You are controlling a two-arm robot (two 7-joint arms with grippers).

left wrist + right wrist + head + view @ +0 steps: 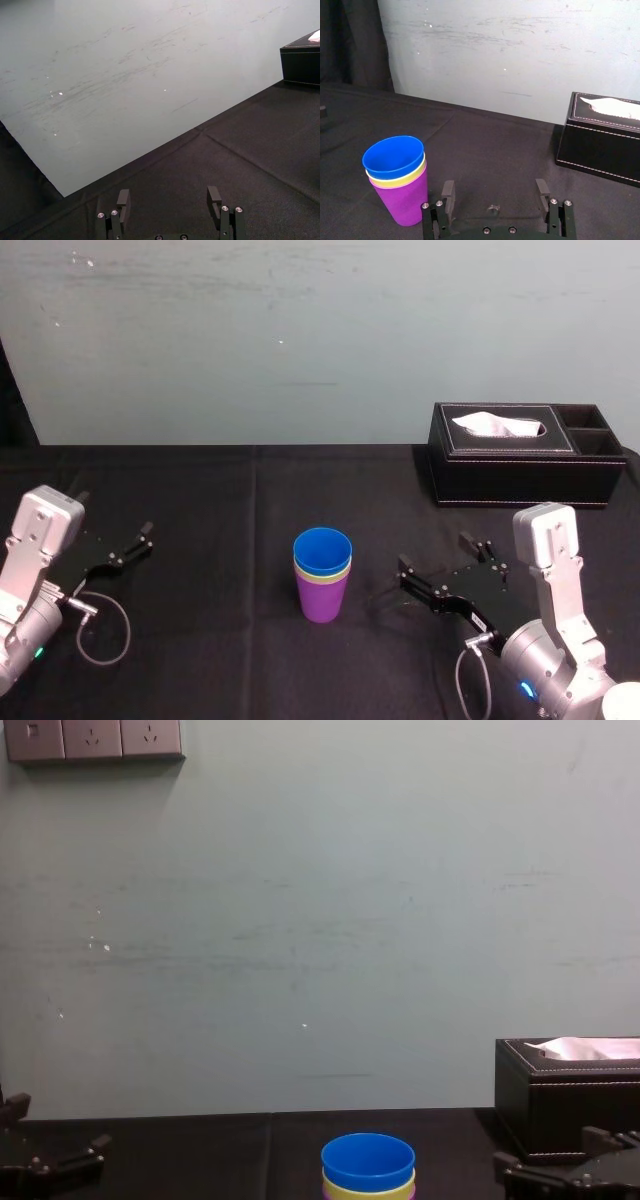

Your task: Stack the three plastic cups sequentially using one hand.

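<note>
Two grippers, both low over the table.

Right gripper [495,192]: dark, blocky fingers spread wide apart with nothing between them. Bare cloth lies ahead of the tips.

Left gripper [168,199]: fingers likewise apart and empty. Open cloth runs in front of them to the table's back edge.

One table [250,650], covered in matt black cloth with faint fold lines.

Three smooth, tapered plastic cups, nested upright in one stack:
- purple cup [322,602] at the bottom, on the cloth
- yellow-green cup [322,580] inside it, just a rim band showing
- blue cup [322,548] on top, round mouth open

The stack stands near the right gripper's fingers, off to their left and outside the gap, not touching. It is well apart from the left gripper's fingers, with free cloth all round it.

One black leather-look tissue box [525,475], rectangular with pale stitching and white tissue at the slot. It sits beyond the right fingers, towards the back edge.

One pale, scuffed wall [300,340] behind.
</note>
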